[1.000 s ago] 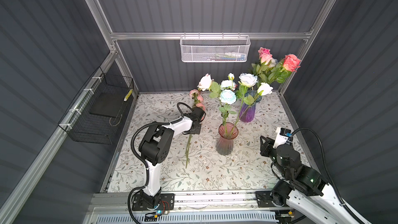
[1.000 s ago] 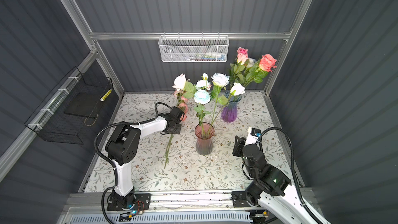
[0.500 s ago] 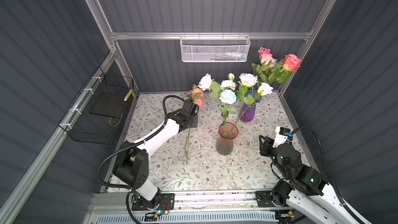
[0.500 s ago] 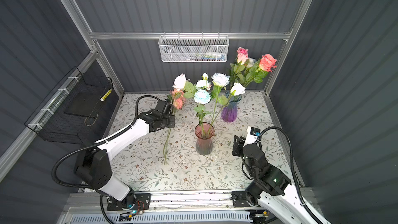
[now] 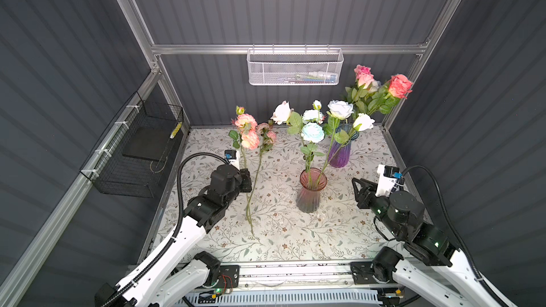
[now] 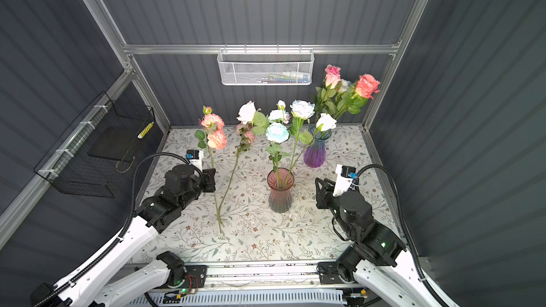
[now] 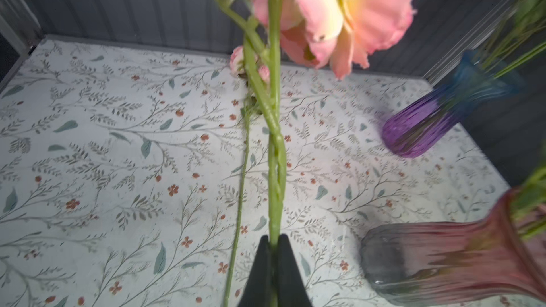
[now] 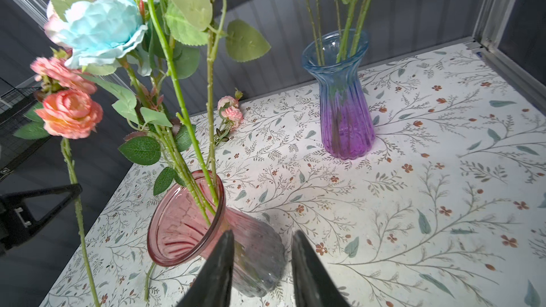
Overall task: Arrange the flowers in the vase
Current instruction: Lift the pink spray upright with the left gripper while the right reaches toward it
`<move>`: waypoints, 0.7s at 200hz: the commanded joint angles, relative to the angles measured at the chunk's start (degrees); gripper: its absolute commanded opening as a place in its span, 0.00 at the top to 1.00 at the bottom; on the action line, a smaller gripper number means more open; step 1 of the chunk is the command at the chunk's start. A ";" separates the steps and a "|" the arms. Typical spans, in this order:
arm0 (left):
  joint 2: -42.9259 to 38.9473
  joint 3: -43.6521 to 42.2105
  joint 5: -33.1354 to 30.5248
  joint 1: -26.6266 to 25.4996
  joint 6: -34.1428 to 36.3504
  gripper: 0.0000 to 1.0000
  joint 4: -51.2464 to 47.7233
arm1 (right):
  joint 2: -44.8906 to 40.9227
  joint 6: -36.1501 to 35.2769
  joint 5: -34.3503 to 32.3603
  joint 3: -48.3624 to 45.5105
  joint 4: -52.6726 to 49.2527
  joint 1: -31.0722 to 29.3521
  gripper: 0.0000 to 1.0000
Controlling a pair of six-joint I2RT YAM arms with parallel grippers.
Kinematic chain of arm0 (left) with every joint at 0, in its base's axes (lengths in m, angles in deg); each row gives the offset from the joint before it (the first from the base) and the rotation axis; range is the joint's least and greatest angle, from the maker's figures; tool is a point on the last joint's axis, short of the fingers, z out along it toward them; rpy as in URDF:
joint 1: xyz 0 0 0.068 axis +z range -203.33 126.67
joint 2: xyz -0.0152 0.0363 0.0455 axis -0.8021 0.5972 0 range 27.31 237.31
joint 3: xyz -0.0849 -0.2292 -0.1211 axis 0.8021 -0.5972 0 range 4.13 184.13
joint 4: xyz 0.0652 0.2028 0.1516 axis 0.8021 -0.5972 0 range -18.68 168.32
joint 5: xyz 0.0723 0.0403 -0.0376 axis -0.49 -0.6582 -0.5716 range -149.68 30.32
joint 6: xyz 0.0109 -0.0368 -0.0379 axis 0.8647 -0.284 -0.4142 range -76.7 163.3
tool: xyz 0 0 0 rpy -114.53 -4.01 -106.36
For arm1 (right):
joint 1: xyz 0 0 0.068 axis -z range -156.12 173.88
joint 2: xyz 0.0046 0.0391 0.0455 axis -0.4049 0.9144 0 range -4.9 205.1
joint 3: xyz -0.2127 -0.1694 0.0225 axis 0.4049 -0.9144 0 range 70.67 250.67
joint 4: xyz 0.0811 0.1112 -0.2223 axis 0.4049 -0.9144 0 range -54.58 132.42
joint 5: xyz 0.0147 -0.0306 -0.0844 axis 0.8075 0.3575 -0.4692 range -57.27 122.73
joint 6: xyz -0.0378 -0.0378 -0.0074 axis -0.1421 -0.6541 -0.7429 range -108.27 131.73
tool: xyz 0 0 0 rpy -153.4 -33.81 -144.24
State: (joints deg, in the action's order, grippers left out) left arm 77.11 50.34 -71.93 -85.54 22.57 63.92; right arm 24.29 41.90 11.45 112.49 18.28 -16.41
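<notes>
- Nearest me, the left tool [image 7: 273, 243] is clamped together on the green stem of the coral flower [image 5: 249, 138]. It holds the flower roughly upright over the left side of the surface [image 5: 280, 243]. I cannot tell whether the stem's foot touches down.
- The right tool [image 8: 261, 236] has its jaws apart with nothing between them (it sits just beside the pink vase, not touching it as far as both top views show).
- Mid-surface, the pink vase [image 5: 308, 199] already carries several stems, among them the pale blue bloom [image 5: 312, 132] and white roses [image 5: 339, 109].
- One loose flower [image 8: 230, 110] lies flat on the surface between the coral flower and the pink vase, its small pink heads toward the back.
- Farther back, near the right rear corner, the purple vase [image 5: 339, 152] holds the pink and coral roses [image 5: 399, 85].
- My reckoning: most of the job is done. Two flowers are left, the one in hand and the one lying down.
- Room: there is open surface between the held stem and the pink vase, so a sideways carry looks free low down. Higher up, leaves and blooms crowd above the mouth. In the right wrist view the stems bunch at one side of the rim, leaving much of the mouth open.
- Edges: the wire basket [image 5: 133, 155] on the left wall and the white mesh basket [image 5: 295, 67] on the back rail look well apart from the held bloom.
</notes>
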 commanded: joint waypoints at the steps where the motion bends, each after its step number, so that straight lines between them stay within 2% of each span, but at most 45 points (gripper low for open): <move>1: -3.26 0.13 5.38 -0.08 1.18 1.00 7.11 | 0.87 -1.43 2.22 1.68 1.32 0.13 0.64; 35: -8.04 0.33 14.79 -0.14 2.21 1.00 13.99 | 1.43 -4.30 6.95 2.64 1.55 0.12 0.60; 54: -9.90 1.52 17.73 -0.11 3.30 1.00 17.19 | 1.82 -5.17 8.48 2.91 1.51 0.13 0.57; 100: -5.17 10.19 25.11 -0.15 3.77 1.00 22.16 | 1.24 -3.94 2.62 0.63 5.32 0.13 0.55; 140: 1.28 16.46 28.41 -0.53 2.93 1.00 25.67 | -1.01 -3.16 -0.30 -0.86 7.06 0.13 0.55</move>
State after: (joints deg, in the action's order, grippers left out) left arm 75.53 63.09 -47.82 -85.54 24.95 85.48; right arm 24.62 38.45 13.79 112.62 23.00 -16.41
